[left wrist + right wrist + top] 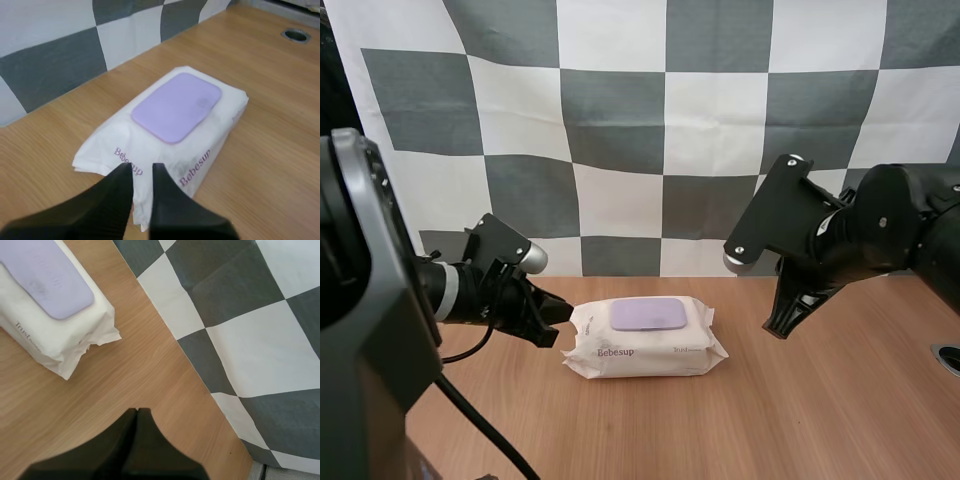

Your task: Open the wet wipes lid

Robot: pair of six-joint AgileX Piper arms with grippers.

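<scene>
The left arm (370, 330) looms nearest in the high view at 9 o'clock. It reaches toward the centre, where the left tool (552, 322) nears the 9 o'clock end of a pack of wet wipes (640, 352). In the left wrist view the left tool (142, 172) has its two black fingers (117, 192) drawn close. Only a narrow gap is between them, and the crimped near end of the pack of wet wipes (112, 145) lies just beyond the fingertips.

The white pack lies flat at the middle of the wooden counter (770, 420), its long side running from 9 to 3 o'clock. "Bebesup" is printed on the face toward 6 o'clock. The lilac lid (647, 313) sits flat and closed on top of the pack.

At 3 o'clock of the pack, and well apart from it, the right tool (782, 322) hangs tip-down over bare counter. In the right wrist view the right tool (137, 412) is pressed together into one dark wedge, gripping nothing. The pack's far end (60, 335) and part of the lid (47, 280) lie beyond it. A round grommet hole (948, 357) is set in the counter at the 3 o'clock edge.
</scene>
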